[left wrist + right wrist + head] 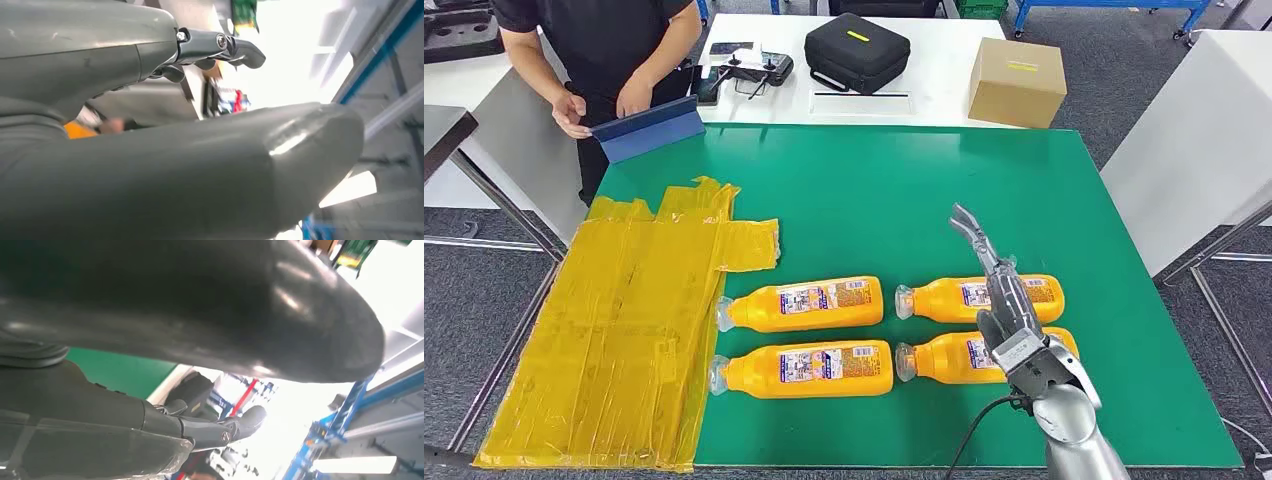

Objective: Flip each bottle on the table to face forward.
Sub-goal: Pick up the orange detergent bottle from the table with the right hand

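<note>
Bottles (pixel 804 304) number four, lying flat; right hand (pixel 1009 325) hovers above.

Looked like a robot test lab / workshop floor, not a home. Grey carpet tiles (pixel 1124 110) underfoot. Green-topped work table (pixel 874 190) at frame center, a patch of yellow tape sheeting (pixel 614 330) over its lower-left side. White bench (pixel 944 80) along the top held a black zip equipment case (pixel 857 52), a handheld controller w/ screen (pixel 749 70) and a cardboard box (pixel 1017 82). Blue metal racking (pixel 1114 10) at upper right. A person in black (pixel 599 50) stood at upper left w/ a tablet (pixel 646 128).
</note>
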### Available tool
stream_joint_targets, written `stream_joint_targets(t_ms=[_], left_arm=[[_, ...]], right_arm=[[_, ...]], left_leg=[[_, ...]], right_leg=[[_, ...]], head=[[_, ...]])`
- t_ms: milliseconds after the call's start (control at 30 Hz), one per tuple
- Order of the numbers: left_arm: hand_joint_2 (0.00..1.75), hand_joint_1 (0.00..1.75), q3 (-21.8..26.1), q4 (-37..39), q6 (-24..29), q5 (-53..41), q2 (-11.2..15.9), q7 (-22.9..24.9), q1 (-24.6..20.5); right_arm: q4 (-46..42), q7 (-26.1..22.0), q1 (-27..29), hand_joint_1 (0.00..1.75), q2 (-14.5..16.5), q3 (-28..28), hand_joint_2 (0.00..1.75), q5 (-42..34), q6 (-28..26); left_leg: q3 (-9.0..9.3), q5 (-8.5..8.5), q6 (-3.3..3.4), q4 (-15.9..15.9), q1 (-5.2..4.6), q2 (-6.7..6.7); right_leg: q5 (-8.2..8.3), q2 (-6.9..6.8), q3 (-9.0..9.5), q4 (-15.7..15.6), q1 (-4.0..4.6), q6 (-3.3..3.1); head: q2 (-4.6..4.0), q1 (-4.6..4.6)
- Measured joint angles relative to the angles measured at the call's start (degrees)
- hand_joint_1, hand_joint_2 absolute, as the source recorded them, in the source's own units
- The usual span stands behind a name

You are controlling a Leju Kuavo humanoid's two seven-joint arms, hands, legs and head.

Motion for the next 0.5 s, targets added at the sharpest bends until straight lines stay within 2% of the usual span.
stream_joint_targets(t_ms=[67,133,167,233,333,433,500], left_arm=[[0.0,0.0,-0.3,-1.2,1.5,0.1,0.0,-0.1,2.2],[0.0,0.0,-1.2,-3.7,3.1,-0.6,0.0,-0.4,6.4],[0.0,0.0,-1.8,-4.8,2.6,-1.3,0.0,-0.5,8.0],[0.0,0.0,-2.8,-6.1,-2.5,-3.6,-0.1,-0.5,9.2],[0.0,0.0,-2.9,-5.6,-14.4,-7.8,-0.2,-0.1,5.9],[0.0,0.0,-2.7,-3.5,-18.7,-11.5,-0.4,0.9,0.5],[0.0,0.0,-2.9,-2.6,-18.1,-12.7,-0.5,1.4,-2.1]], right_arm=[[0.5,-0.3,-0.1,0.0,-1.2,0.7,0.0,-1.5,-0.2],[1.0,-0.5,0.1,0.0,-3.8,1.5,0.0,-4.5,-0.8],[0.9,-0.5,0.7,0.0,-5.3,1.5,0.0,-5.7,-1.2],[-1.1,0.0,3.7,0.0,-7.3,-0.1,0.0,-5.9,-1.6],[-7.7,0.5,11.9,0.0,-7.2,-6.1,0.0,-2.2,0.2],[-13.6,0.1,18.2,0.0,-4.9,-12.2,0.0,0.7,3.8],[-15.7,-0.2,19.9,0.0,-3.7,-14.9,0.87,2.0,5.1]], left_leg=[[0.0,0.0,0.0,0.0,-0.01,0.0],[0.04,-0.03,0.04,0.0,-0.03,-0.06],[0.08,-0.06,0.09,0.0,-0.05,-0.17],[0.17,-0.12,0.18,0.0,-0.08,-0.55],[0.18,-0.13,0.19,0.0,-0.1,-1.05],[0.16,-0.15,0.17,0.0,-0.08,-0.92],[0.24,-0.16,0.15,0.0,-0.07,-0.6]], right_leg=[[0.0,0.01,-0.06,0.0,-0.01,0.0],[-0.06,-0.05,-0.39,-0.1,-0.06,0.03],[-0.12,-0.15,-0.53,-0.1,-0.14,0.07],[-0.25,-0.54,-0.53,-0.2,-0.28,0.16],[-0.36,-1.05,-0.27,-0.2,-0.33,0.26],[-0.28,-0.94,0.22,-0.2,-0.23,0.23],[-0.21,-0.63,0.34,-0.1,-0.13,0.17]], head=[[0.0,-0.01],[0.0,0.0],[0.0,0.01],[0.0,0.02],[0.0,0.02],[0.0,0.0],[0.0,-0.02]])
